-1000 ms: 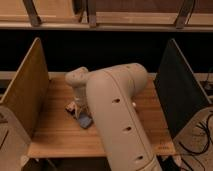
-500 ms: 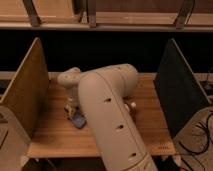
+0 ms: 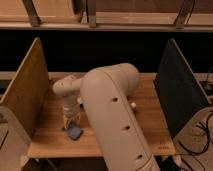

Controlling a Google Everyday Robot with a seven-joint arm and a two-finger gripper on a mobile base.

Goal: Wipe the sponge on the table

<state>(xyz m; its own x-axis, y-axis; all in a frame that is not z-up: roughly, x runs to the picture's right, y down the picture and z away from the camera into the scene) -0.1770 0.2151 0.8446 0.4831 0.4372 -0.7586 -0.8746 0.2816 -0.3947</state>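
I saw one flat blue-grey sponge [image 3: 75, 132] on the light plank worktop [image 3: 150, 120], my hand [image 3: 70, 120] just above it; I couldn't tell its grip.

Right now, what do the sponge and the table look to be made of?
The table: apparently light wood, plank seams visible, dull finish. The sponge: probably soft foam, a matte blue-grey flat pad, lying by the gripper at the front left.
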